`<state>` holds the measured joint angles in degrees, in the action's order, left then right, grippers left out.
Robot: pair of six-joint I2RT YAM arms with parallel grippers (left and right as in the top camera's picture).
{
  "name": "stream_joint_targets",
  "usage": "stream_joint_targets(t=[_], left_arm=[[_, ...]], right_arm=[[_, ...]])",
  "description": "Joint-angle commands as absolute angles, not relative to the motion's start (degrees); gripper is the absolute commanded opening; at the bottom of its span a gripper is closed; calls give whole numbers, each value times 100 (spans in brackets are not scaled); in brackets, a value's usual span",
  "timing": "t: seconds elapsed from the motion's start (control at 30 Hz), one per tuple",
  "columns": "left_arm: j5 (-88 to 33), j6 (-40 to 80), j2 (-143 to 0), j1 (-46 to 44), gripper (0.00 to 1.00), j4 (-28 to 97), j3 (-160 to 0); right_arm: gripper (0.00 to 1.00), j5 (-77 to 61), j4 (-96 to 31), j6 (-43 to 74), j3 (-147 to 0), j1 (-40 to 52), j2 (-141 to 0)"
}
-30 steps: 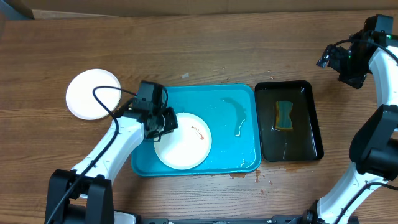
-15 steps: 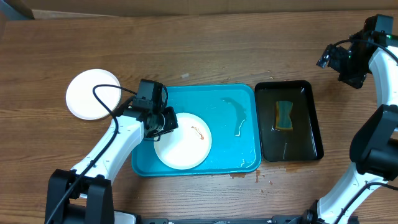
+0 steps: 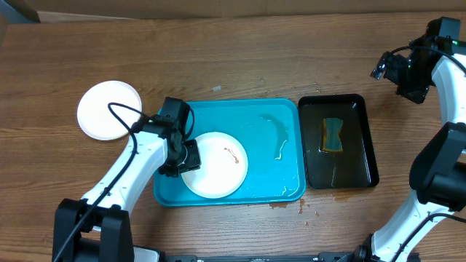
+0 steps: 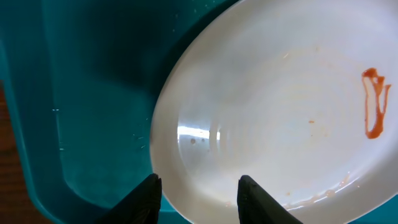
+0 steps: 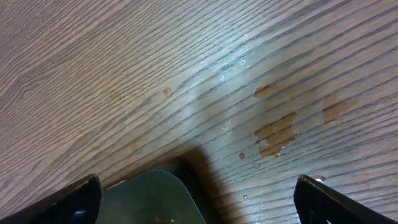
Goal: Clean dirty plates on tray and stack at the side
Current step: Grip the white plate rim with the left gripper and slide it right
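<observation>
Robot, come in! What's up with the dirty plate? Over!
Left gripper open over white plate edge. Right gripper open, far aside. Plate flat in blue tray, smear unwiped. Nothing blocking.

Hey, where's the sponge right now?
In the overhead view, the sponge lies inside the black tray on the right side, just right of the turquoise tray.

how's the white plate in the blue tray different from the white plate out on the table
The round white plate in the turquoise plastic tray carries a red-brown smear; the round white plate on the wooden table looks clean. The tray plate has the left hand at its left rim; the table plate lies alone, left of the tray. Both are round, white and lying flat.
</observation>
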<state>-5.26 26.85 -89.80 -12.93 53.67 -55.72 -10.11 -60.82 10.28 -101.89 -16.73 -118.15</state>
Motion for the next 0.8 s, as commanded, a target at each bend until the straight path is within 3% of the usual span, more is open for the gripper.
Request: stream_joint_targets(t=[0.0, 0.37, 0.57, 0.67, 0.77], left_arm=[[-427, 2600, -9032, -1284, 41, 5500, -5660], [-97, 2853, -9035, -1315, 33, 4807, -4834], [-110, 2851, -9035, -1315, 20, 4421, -4779], [-141, 2856, -9035, -1315, 19, 4165, -4779], [-370, 2856, -9035, -1315, 25, 3918, -4777]], right_arm=[[100, -1035, -6047, 1031, -10239, -1662, -11677], [100, -1035, -6047, 1031, -10239, -1662, -11677], [100, -1035, -6047, 1031, -10239, -1662, -11677], [100, -1035, -6047, 1031, -10239, -1662, -11677], [100, -1035, -6047, 1031, -10239, -1662, -11677]])
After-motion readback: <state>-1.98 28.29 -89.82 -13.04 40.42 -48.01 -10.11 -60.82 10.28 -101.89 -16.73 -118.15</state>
